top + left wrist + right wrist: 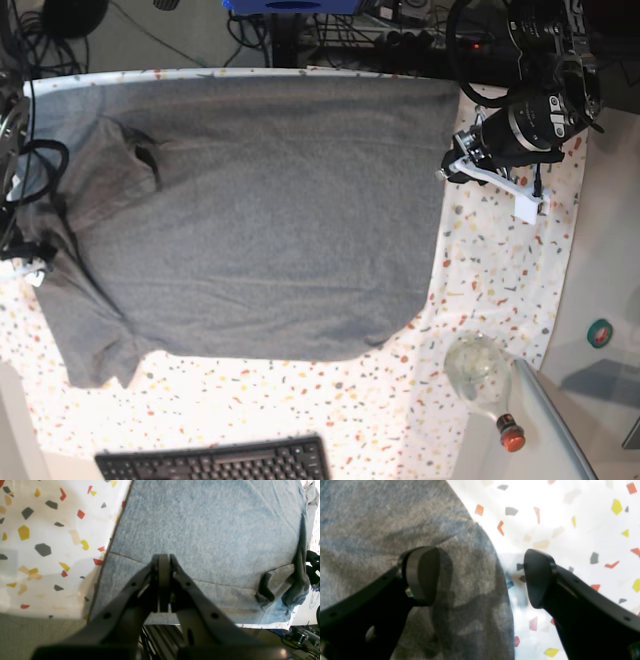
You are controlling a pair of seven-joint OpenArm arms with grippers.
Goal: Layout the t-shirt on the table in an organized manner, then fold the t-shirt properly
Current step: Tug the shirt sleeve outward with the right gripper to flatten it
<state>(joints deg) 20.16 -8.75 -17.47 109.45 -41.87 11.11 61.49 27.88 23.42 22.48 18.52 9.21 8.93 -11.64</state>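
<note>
Left pincer (163,563) closed, empty, above t-shirt (207,535) hem; right pincer (480,577) wide open over shirt edge on table (570,530).

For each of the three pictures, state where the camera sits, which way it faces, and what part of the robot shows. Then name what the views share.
Left wrist: on the left arm, facing past the shut left gripper along the t-shirt.
Right wrist: on the right arm, facing down between the open right gripper at the t-shirt's edge.
Base: overhead, looking down on the table; the left arm shows.
Shared: t-shirt and speckled table.
</note>
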